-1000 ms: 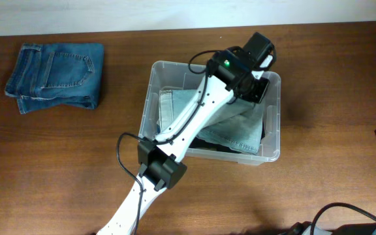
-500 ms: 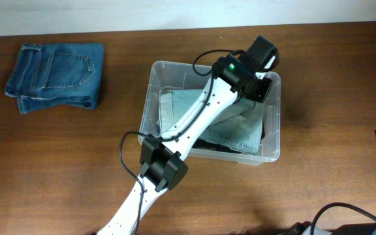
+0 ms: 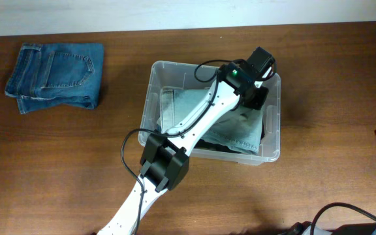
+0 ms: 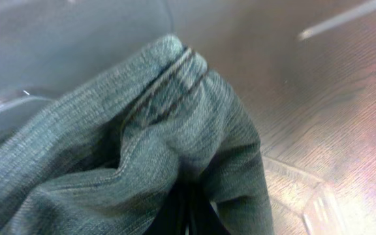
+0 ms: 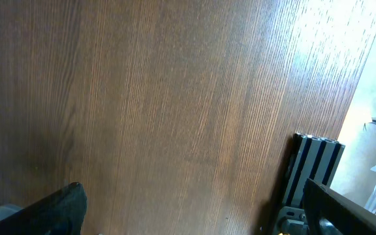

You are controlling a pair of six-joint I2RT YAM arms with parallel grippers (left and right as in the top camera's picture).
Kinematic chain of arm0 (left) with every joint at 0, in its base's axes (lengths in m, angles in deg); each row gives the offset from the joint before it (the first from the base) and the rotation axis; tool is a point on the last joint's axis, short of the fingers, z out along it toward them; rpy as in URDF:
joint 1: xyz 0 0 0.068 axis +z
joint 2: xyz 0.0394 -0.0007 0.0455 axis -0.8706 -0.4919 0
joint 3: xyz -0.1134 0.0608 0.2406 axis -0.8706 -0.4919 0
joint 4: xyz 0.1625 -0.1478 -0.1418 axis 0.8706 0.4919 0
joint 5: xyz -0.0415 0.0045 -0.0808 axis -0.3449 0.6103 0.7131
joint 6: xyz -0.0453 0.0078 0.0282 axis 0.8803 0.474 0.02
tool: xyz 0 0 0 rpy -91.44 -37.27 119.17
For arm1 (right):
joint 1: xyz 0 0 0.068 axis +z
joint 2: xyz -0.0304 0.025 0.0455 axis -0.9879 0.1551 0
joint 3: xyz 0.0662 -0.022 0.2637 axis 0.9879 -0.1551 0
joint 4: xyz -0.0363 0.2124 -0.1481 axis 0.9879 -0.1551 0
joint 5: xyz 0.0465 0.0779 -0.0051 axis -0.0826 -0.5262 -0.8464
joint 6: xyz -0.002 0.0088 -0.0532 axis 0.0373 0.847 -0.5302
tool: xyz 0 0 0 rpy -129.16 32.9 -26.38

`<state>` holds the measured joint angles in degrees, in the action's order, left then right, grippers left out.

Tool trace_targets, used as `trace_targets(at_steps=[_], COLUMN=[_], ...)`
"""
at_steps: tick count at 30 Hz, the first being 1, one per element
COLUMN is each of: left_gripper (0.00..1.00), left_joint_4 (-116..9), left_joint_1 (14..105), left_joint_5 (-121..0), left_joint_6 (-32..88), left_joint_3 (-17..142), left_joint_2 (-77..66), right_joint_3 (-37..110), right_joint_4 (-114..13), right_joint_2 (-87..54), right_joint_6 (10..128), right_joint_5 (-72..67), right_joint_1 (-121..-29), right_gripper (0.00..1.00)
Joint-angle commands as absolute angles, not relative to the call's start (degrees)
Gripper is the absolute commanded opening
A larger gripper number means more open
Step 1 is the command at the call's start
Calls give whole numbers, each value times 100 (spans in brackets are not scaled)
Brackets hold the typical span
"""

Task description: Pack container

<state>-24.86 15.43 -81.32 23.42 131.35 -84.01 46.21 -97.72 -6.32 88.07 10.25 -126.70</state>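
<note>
Left end effector (image 3: 256, 95) is down in the far right corner of the clear container (image 3: 272, 154), pinching a bunched fold of light-wash jeans (image 4: 142, 137). The container sits right of centre on the table (image 3: 57, 170). Right end effector (image 5: 194, 209) hangs spread wide over bare wood. Folded blue jeans (image 3: 56, 76) lie far left.

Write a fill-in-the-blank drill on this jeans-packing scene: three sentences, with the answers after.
1. The pale jeans lie ____ the clear container.
2. In the overhead view, the folded blue jeans lie on the table to the ____ of the container.
3. The left hand is ____ on the pale jeans.

Missing words: inside; left; shut.
</note>
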Motion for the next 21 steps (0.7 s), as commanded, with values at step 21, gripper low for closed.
trace_targets(at_steps=[21], left_gripper=[4], left_joint_4=[-821], left_joint_1=[1484], left_joint_5=[-8232], left_joint_6=[2312], left_joint_3=[13318], left_joint_2=[-7179], right_joint_3=[4594], right_joint_4=[-9770], right_joint_2=[-629], right_joint_6=[8857], right_joint_5=[1053], right_joint_1=[-12686], right_gripper=[98])
